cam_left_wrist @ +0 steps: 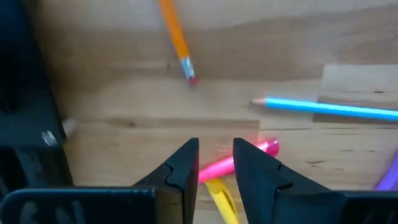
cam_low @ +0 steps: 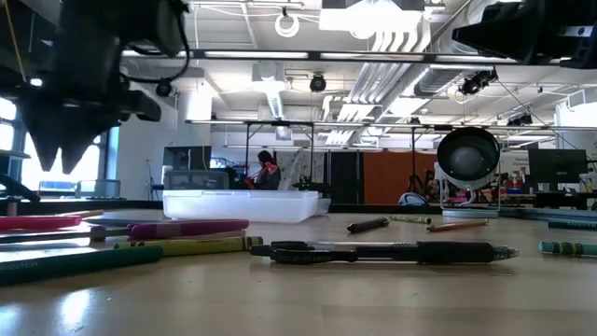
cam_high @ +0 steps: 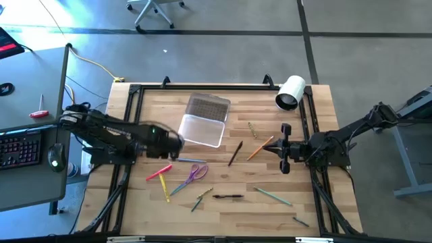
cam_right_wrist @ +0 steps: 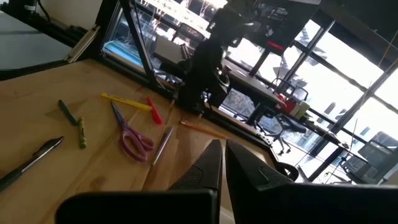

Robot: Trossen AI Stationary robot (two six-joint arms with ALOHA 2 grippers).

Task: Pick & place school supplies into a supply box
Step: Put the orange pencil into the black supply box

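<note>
The supply box (cam_high: 201, 129) stands open left of the table's middle, with its ribbed lid (cam_high: 208, 106) lying behind it. Pens, pencils and markers lie scattered on the wood: a pink marker (cam_left_wrist: 267, 147), a yellow marker (cam_left_wrist: 221, 199), a blue pencil (cam_left_wrist: 329, 107), an orange pencil (cam_left_wrist: 176, 37), purple scissors (cam_high: 196, 173) and a black pen (cam_high: 228, 196). My left gripper (cam_left_wrist: 216, 155) hangs open above the pink marker, just left of the box (cam_high: 174, 152), pointing down and clear of the table (cam_low: 58, 159). My right gripper (cam_right_wrist: 222, 155) waits shut and level at the right (cam_high: 270, 149).
A large white cylinder with a dark end lies at the far right corner. Black frame rails (cam_high: 135, 91) border the table. More pencils lie toward the near right (cam_high: 273, 196). A desk with a keyboard (cam_high: 20, 148) stands off the left side. A person (cam_low: 269, 170) sits far behind.
</note>
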